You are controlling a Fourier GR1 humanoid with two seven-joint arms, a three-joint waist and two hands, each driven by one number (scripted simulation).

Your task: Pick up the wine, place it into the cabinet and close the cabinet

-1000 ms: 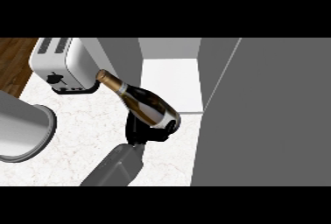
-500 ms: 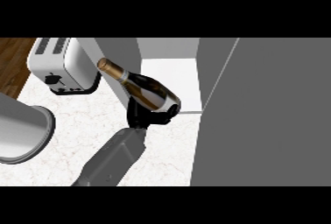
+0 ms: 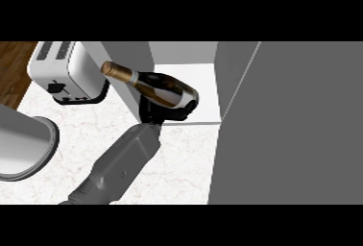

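Note:
The wine bottle (image 3: 159, 88) is dark with a gold-foil neck and a pale label. It lies tilted, neck pointing up-left, at the open front of the cabinet. My left hand (image 3: 165, 112) is shut on its lower body from beneath, its grey forearm running down to the lower left. The bottle's base is over the cabinet's white shelf (image 3: 203, 80). The cabinet's grey door (image 3: 297, 129) stands open at the right. My right hand does not show.
A white toaster (image 3: 62, 71) stands on the marble counter (image 3: 177, 163) at the upper left, close to the bottle's neck. A large grey round vessel (image 3: 20, 146) sits at the left edge. A wooden surface (image 3: 14, 67) lies beyond the toaster.
My left hand has carried the bottle up in my view, from over the counter to the cabinet's opening. The bottle now lies flatter.

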